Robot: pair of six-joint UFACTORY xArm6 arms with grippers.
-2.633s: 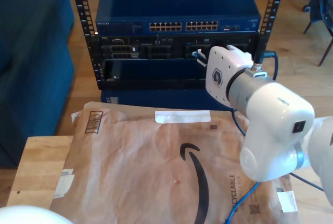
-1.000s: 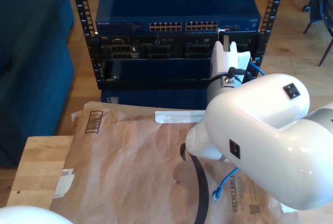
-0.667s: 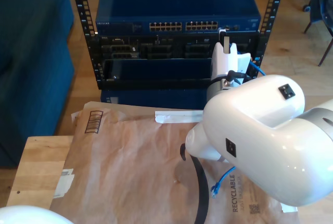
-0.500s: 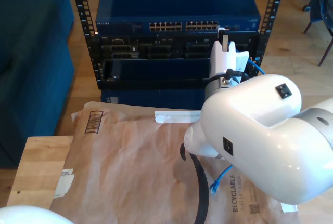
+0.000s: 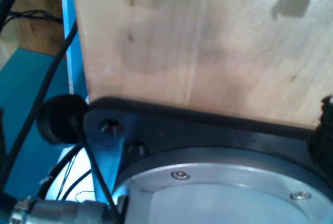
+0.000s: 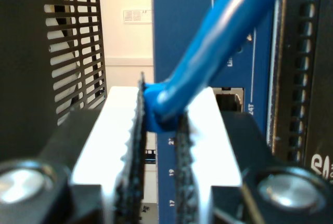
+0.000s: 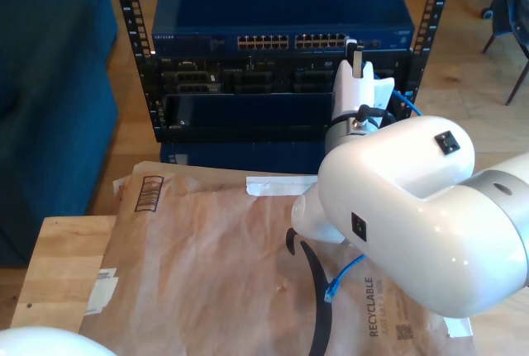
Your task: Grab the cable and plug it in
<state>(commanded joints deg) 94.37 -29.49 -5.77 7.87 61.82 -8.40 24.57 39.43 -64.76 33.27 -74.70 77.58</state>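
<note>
The cable is bright blue, and my second gripper is shut on it with the plug end pinched between the ribbed pads. Right in front of the jaws is the blue network switch with its numbered ports. In the exterior view my second gripper is raised at the switch's port row, toward the exterior view's right. The cable hangs down under the white arm, and its loose plug rests on the brown paper.
A black rack holds the switch above dark server units. A brown paper mailer covers the wooden table. A blue sofa stands at the exterior view's left. The first wrist view shows wood and a black mount plate.
The second gripper has moved to the switch's port row and edged closer. The cable's loose end has drifted toward the exterior view's left on the paper.
</note>
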